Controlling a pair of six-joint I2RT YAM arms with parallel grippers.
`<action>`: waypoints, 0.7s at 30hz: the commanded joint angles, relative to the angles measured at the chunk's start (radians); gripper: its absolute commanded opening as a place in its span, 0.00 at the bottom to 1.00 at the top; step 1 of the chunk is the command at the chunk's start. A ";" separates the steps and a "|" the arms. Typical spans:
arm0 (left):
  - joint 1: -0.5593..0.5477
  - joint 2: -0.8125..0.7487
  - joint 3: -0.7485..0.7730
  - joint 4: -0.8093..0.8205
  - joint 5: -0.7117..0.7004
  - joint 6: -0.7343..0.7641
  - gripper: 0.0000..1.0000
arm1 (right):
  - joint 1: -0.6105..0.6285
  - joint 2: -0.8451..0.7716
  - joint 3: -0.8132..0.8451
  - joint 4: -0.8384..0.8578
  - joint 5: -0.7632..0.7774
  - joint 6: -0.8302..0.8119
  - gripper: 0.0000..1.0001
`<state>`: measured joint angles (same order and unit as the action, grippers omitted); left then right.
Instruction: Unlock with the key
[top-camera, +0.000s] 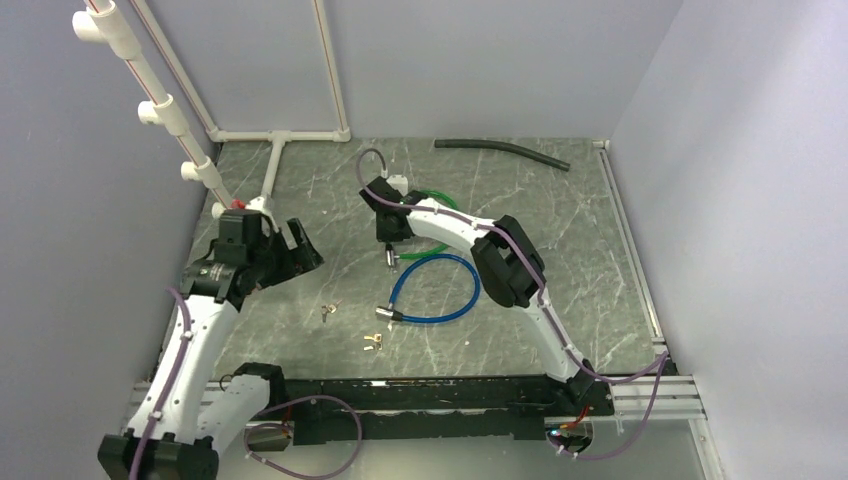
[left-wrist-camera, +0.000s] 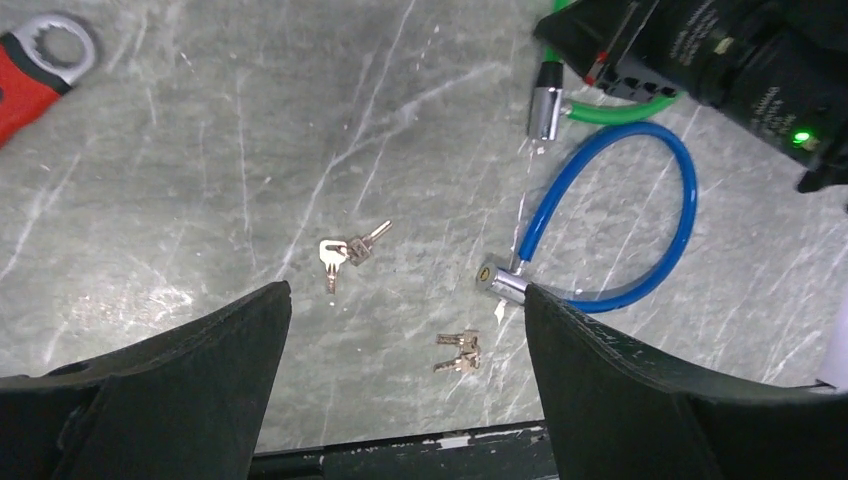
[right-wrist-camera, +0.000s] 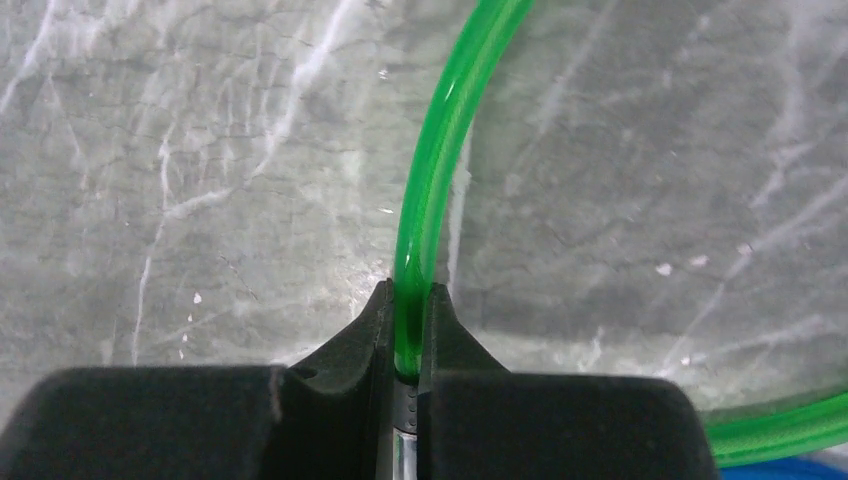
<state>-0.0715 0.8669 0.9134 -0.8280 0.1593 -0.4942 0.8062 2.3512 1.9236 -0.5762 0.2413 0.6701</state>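
My right gripper (right-wrist-camera: 408, 300) is shut on the green cable lock (right-wrist-camera: 425, 190), pinching the cable close to its silver cylinder (left-wrist-camera: 545, 110) and holding it at table centre (top-camera: 392, 240). A blue cable lock (top-camera: 437, 290) lies closed just in front, its silver cylinder (left-wrist-camera: 497, 283) showing a keyhole. Two silver keys on a ring (left-wrist-camera: 342, 252) lie left of it, and two smaller brass-toned keys (left-wrist-camera: 459, 351) lie nearer the front edge. My left gripper (left-wrist-camera: 405, 330) is open and empty, raised above the keys on the left side (top-camera: 285, 250).
A red-handled ratchet wrench (left-wrist-camera: 35, 65) lies far left. A white PVC pipe frame (top-camera: 275, 135) stands at the back left. A dark hose (top-camera: 505, 150) lies at the back. The black front rail (top-camera: 420, 395) borders the near edge.
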 joint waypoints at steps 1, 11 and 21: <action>-0.131 0.006 -0.025 0.018 -0.152 -0.147 0.92 | -0.012 -0.105 -0.030 -0.025 0.093 0.166 0.00; -0.351 0.044 -0.183 0.134 -0.320 -0.237 0.77 | -0.074 -0.243 -0.249 0.096 0.058 0.226 0.00; -0.367 0.187 -0.211 0.167 -0.388 -0.285 0.70 | -0.107 -0.219 -0.336 0.140 -0.028 0.120 0.18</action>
<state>-0.4355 1.0359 0.7166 -0.7109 -0.1780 -0.7387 0.7174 2.1540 1.6260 -0.4992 0.2771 0.8425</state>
